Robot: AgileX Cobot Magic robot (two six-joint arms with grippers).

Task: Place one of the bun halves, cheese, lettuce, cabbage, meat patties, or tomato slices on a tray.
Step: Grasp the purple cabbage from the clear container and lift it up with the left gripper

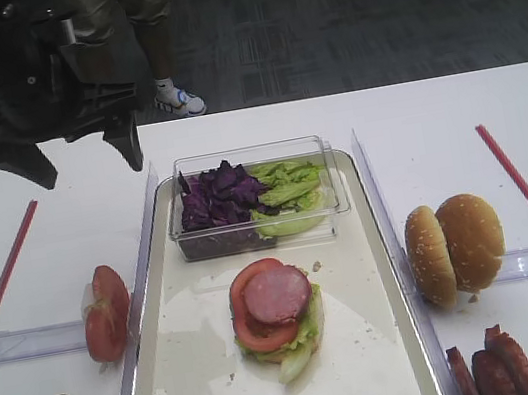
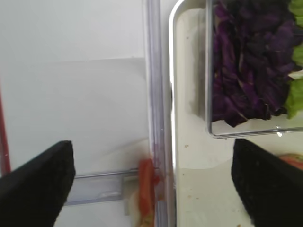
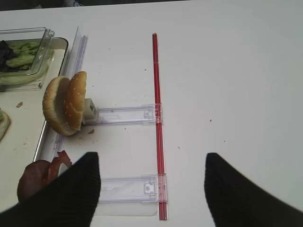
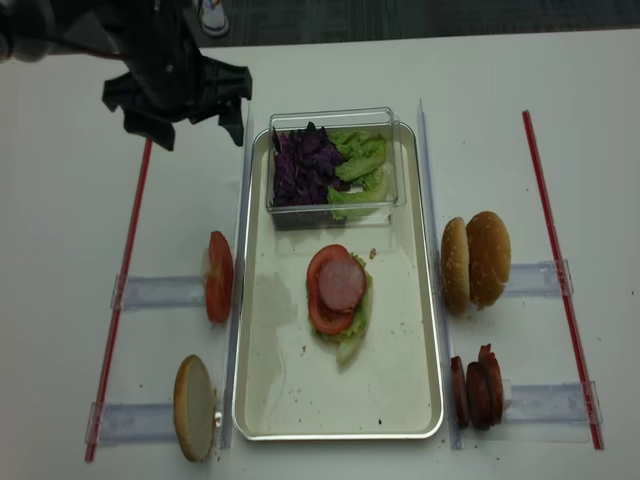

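Bright even light, soft shadows, slight blur

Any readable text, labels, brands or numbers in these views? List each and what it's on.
None readable in any view.
Clear plastic tub of purple cabbage and green lettuce: no label shows.
Shallow metal tray: no stamp or marking shows.
Clear plastic holders and red strips: plain, no print.
Sesame bun halves, tomato slices, meat patties: no packaging, no text.
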